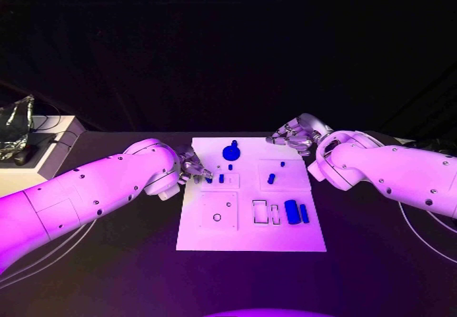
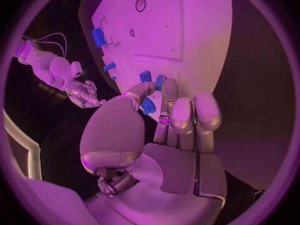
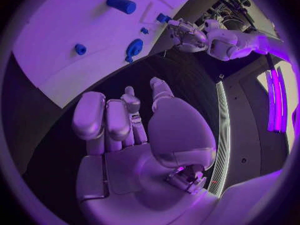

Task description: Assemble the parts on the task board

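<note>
Left hand (image 1: 193, 168) pinches a small blue part (image 2: 148, 106) at the board's (image 1: 249, 234) left edge, right hand (image 1: 297, 137) idles spread off its far right corner; pick done by my read, next move: carry part to its slot and seat it square.

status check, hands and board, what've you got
Left hand pinches a small blue part at the task board edge. Right hand open, off the board. Nothing blocking.
</note>
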